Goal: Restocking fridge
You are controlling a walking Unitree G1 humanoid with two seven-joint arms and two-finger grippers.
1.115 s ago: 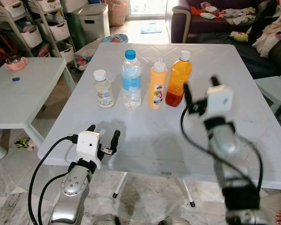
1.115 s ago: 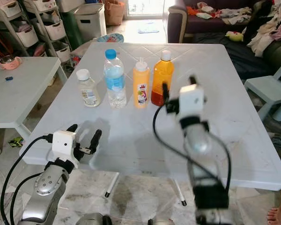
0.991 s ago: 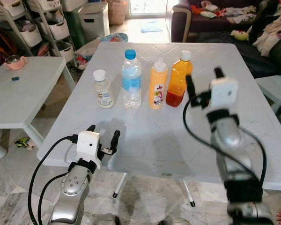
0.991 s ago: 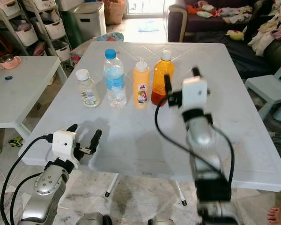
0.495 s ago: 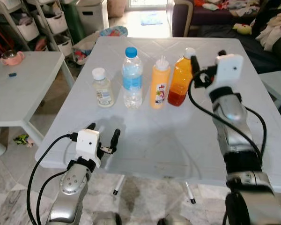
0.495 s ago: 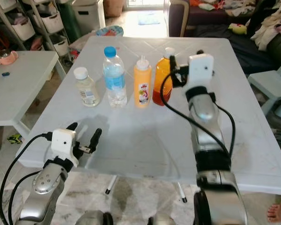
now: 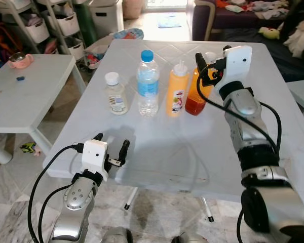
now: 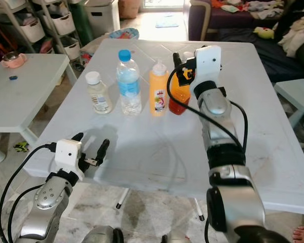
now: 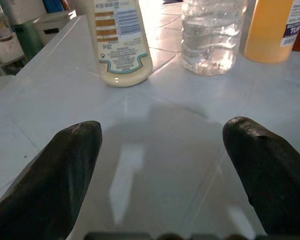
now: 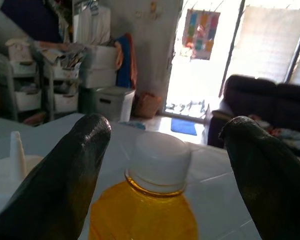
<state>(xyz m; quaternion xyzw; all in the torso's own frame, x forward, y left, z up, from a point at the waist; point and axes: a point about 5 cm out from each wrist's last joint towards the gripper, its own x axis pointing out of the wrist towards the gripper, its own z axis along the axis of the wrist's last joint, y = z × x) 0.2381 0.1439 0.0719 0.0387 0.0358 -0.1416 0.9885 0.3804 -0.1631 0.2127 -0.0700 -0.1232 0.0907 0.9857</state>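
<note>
Bottle stands upright, cap up, between open right tool fingers.

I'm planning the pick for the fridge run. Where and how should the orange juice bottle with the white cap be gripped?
Grip the orange juice bottle on its shoulder just below the white cap, coming from its open right side, since the yellow squeeze bottle stands close on its left. It stands upright, and the open right gripper already straddles the cap.
</note>
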